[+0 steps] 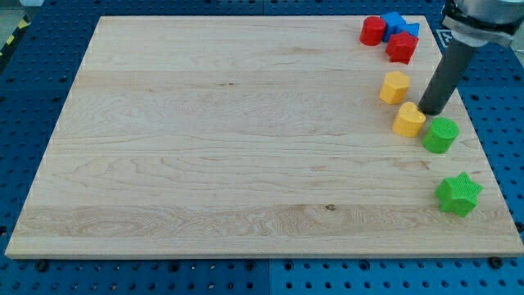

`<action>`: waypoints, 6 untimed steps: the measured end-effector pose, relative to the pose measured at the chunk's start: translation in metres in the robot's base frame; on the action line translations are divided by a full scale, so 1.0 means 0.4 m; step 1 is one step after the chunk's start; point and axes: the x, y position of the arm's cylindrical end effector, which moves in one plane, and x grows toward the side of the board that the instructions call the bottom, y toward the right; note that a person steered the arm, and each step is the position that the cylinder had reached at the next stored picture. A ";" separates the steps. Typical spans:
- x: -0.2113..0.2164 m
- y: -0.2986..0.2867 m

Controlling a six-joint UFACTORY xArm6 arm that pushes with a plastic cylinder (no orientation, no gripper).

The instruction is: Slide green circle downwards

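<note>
Camera view shows a pale wooden tabletop lying on a blue perforated base, and every block sits along the view's right side of it. Taking the green circle, a short green plastic cylinder, as the landmark: it stands upright near the tabletop's right edge, a little above mid-height in the view. My tip, the lower end of the straight dark rod, comes down just above the green circle and slightly to its left, very close to the block's upper edge; whether it touches cannot be told. The rod carries no jaws, so nothing is held apart, together or clamped on anything.

Just left of the green circle, and a shade higher, lies a yellow plastic heart-shaped block, close beside it and also just beside my tip on the tip's lower left. A second yellow block, faceted, sits further up and to the left of the green circle, apart from the first yellow one. Below the green circle and slightly to its right, with bare wood between them, rests a green star-shaped block.

Well above the green circle, by the tabletop's top right corner, four blocks cluster: a red cylinder, a red star, and two blue blocks, a cube and a triangle, partly hidden behind them.
</note>
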 end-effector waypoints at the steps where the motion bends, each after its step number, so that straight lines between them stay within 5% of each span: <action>1: 0.024 0.038; 6: 0.098 0.039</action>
